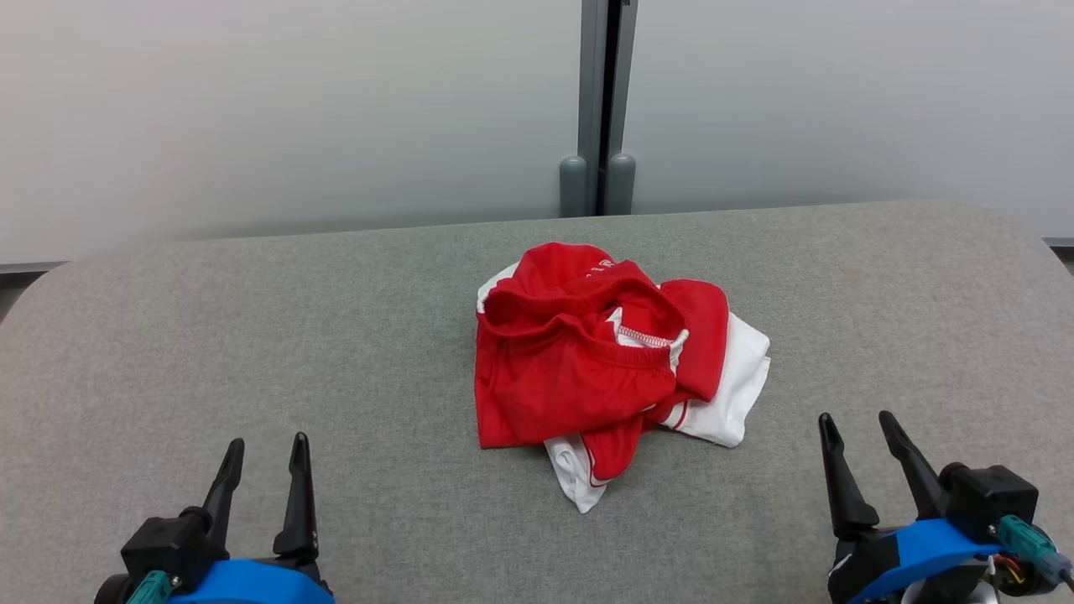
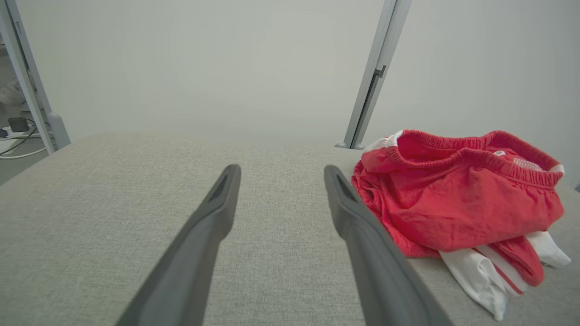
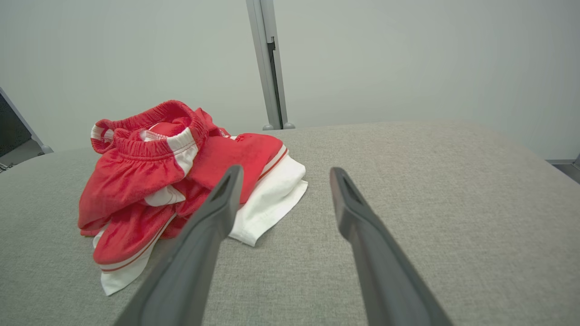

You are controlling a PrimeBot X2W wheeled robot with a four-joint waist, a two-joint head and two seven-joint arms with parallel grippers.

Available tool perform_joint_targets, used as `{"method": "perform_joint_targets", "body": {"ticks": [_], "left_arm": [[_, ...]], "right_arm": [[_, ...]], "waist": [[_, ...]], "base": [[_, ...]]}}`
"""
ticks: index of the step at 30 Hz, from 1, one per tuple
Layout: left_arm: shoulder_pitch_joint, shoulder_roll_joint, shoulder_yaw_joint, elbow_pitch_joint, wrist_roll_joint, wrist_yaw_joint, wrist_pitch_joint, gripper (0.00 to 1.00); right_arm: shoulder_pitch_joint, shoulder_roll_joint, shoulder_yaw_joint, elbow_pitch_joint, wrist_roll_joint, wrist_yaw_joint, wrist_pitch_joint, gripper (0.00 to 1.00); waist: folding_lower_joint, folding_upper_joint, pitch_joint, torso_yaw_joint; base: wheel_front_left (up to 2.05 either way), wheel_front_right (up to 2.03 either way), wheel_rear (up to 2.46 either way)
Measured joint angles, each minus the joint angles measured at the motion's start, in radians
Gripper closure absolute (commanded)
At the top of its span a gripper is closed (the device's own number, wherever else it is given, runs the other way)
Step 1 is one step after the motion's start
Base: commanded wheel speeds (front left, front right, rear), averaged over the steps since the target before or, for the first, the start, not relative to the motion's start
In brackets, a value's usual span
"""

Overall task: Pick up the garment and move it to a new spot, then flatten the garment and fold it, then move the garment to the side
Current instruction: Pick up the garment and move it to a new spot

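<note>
A crumpled red and white garment (image 1: 579, 369) lies in a heap on the grey fabric-covered table (image 1: 252, 335), near its middle. Its red elastic waistband stands open at the top of the heap. White fabric shows from under the red on the garment's right side and at its near edge, where a white corner with a thin red stripe pokes out toward the robot.

The left gripper (image 1: 268, 442) hangs over the table nearer the robot than the garment and well off to the garment's left. Its two dark fingers are spread wide, with nothing between them. The right gripper (image 1: 857, 417) sits on the garment's right, also nearer the robot and clear of the cloth, with its fingers just as wide apart and holding nothing.

In the left wrist view, the left gripper (image 2: 281, 168) points past the garment (image 2: 457, 203), which lies to the right of its fingers. In the right wrist view, the garment (image 3: 145, 181) lies to the left of the right gripper (image 3: 285, 168), whose left finger crosses in front of the white fabric.

Behind the garment, beyond the table's far edge, a grey post (image 1: 597, 109) stands between two pale wall panels.
</note>
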Motion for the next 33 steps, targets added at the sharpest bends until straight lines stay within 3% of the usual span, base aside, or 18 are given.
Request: {"method": "perform_joint_targets", "body": {"ticks": [11,18,23,33], "left_arm": [[-0.030,0.021,-0.030,-0.026,0.000,-0.012,0.060,0.00],[-0.189,0.028,-0.056,0.001,0.001,-0.060,0.131,0.00],[-0.336,0.030,-0.091,0.080,0.014,-0.094,0.216,0.00],[-0.503,-0.028,-0.093,0.299,-0.008,-0.075,0.303,0.00]], "right_arm": [[-0.003,0.000,0.016,0.007,0.005,0.000,-0.007,0.00],[-0.033,0.000,0.051,-0.007,0.014,0.000,-0.009,0.00],[-0.065,0.000,0.080,-0.011,0.024,0.000,-0.019,0.00],[-0.136,0.000,0.146,0.023,0.078,0.000,-0.069,0.00]], "waist": [[0.0000,0.0000,0.011,-0.020],[0.0002,0.0000,0.065,-0.064],[0.0002,0.0000,0.122,-0.111],[0.0004,0.0000,0.225,-0.222]], "base": [[0.00,0.00,0.00],[0.00,0.00,0.00],[0.00,0.00,0.00],[0.00,0.00,0.00]]}}
